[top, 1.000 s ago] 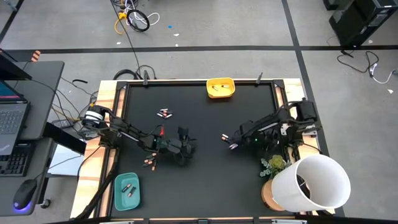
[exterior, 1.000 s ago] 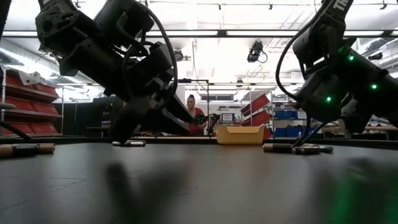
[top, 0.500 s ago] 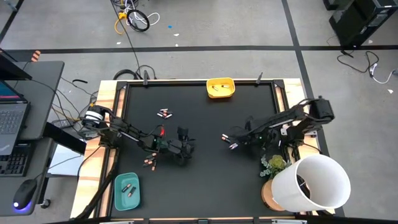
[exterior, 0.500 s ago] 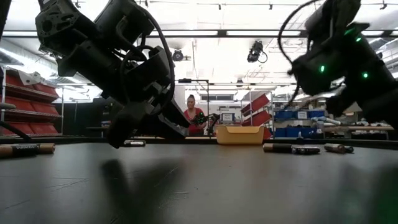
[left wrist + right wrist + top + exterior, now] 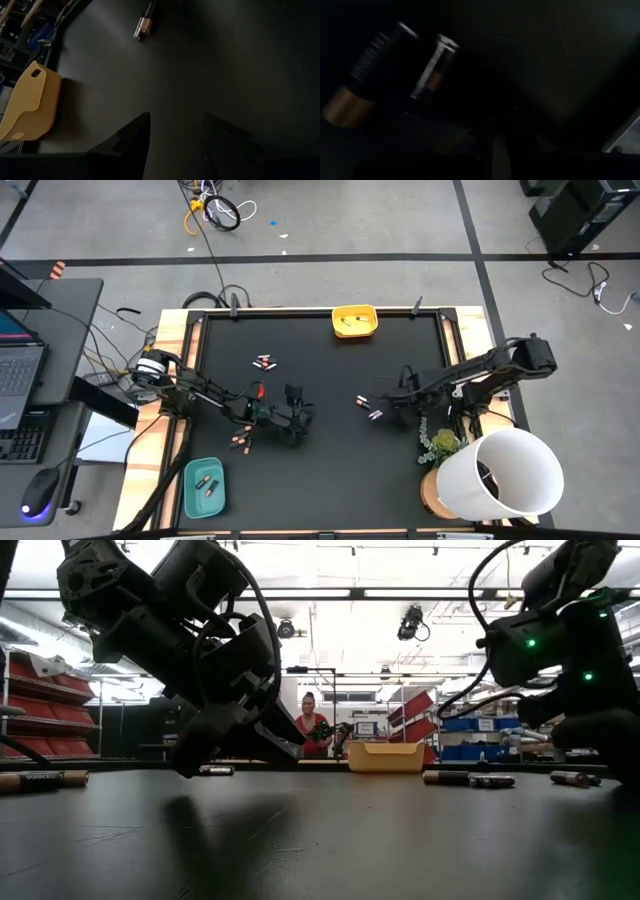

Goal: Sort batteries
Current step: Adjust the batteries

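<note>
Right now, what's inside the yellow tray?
The yellow tray holds at least one battery, seen from above. In the low view its wall hides the contents.

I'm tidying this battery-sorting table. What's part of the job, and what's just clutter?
Job:
- loose batteries
- yellow tray
- teal tray
- left claw, open
- right claw

Clutter:
- white bucket
- small plant

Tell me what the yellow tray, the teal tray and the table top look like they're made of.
Yellow tray: likely molded plastic, smooth, matte, with rounded corners and one even colour. Teal tray: looks like the same kind of plastic, matte. Table top: a black, mostly matte sheet, material unclear, with pale wood-like strips along its side edges.
</note>
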`<action>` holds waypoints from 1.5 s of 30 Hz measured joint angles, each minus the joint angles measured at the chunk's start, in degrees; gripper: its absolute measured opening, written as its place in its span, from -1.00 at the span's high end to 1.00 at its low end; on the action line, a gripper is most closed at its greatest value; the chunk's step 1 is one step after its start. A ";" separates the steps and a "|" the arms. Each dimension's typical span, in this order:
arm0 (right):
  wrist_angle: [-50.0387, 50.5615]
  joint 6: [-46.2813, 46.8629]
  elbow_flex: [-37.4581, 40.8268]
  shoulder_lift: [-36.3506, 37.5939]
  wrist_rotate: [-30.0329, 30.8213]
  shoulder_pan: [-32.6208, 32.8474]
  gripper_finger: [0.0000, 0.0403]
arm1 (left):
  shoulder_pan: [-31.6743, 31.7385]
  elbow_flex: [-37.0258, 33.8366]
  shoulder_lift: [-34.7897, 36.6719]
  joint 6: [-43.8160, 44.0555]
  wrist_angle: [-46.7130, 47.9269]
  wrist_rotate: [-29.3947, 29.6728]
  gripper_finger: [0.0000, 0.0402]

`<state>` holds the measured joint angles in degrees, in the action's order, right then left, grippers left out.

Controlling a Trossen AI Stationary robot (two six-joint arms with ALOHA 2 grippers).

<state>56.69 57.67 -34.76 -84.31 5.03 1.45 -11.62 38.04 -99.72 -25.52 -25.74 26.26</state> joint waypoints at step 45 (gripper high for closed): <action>-29.70 4.03 -18.74 -14.22 -0.81 27.51 0.94 | -3.53 0.33 0.11 10.97 8.34 -8.15 0.02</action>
<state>26.99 61.70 -53.50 -98.53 4.22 28.97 -15.14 38.37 -99.61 -14.55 -17.40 18.11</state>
